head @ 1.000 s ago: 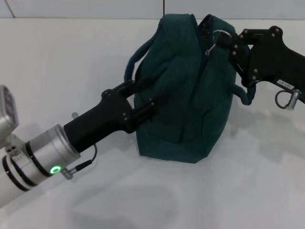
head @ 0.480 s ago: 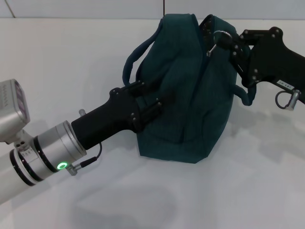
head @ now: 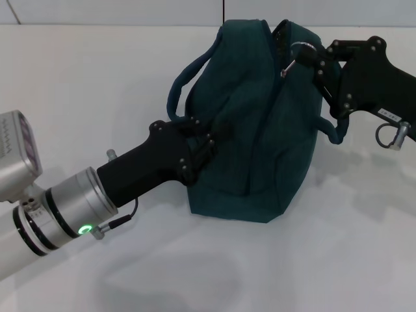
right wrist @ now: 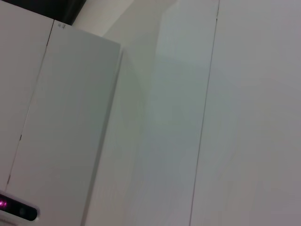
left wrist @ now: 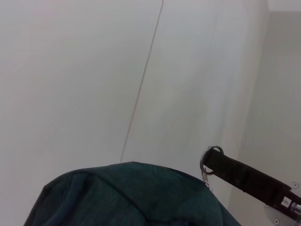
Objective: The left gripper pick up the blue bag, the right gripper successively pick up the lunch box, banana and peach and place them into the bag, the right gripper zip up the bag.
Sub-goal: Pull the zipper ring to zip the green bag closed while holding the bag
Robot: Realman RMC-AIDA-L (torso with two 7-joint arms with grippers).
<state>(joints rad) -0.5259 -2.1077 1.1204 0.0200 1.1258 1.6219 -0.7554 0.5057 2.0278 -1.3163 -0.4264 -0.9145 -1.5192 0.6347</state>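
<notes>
The left gripper (head: 198,140) pressed against the near side of the blue bag (head: 250,123), its jaws closing on the fabric. The bag stood on the white bench (head: 97,91). At its far top, the right gripper (head: 305,57) pinched the zipper ring (head: 300,47).

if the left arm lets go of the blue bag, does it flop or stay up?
The blue bag is soft fabric with creases, so it probably sags where the left pincer presses its side. It stands bulging, so likely fairly stable. The zipper ring at the right pincer would tug the top sideways.
</notes>
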